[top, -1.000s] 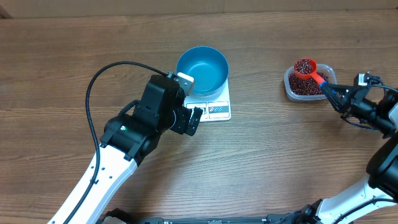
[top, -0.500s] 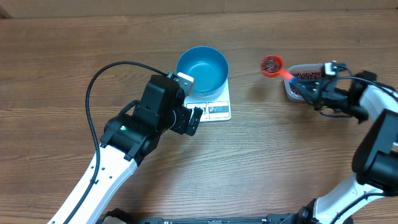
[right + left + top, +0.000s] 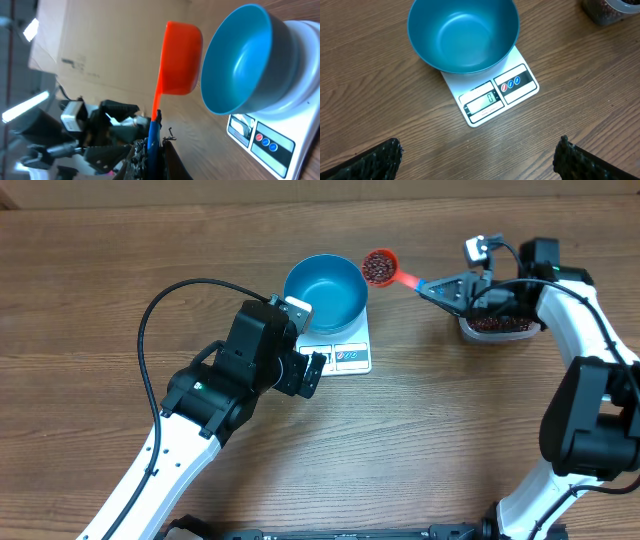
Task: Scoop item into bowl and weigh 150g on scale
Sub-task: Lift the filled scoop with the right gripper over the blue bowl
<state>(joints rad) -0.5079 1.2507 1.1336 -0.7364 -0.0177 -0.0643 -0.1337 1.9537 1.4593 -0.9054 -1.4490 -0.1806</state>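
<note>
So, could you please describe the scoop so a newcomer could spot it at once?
Find the blue bowl on the white scale. Just past the bowl's right rim hovers a scoop, its handle held in the right arm's fingers. Unlike the clear tub of beans farther right, it is bright orange-red and off the table.

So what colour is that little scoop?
The scoop is orange-red, handle end blue; best in right wrist view.

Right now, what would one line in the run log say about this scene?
right gripper: shut on scoop | scoop: holds beans, beside bowl | bowl: empty, on scale | left gripper: open, hovering by scale
</note>
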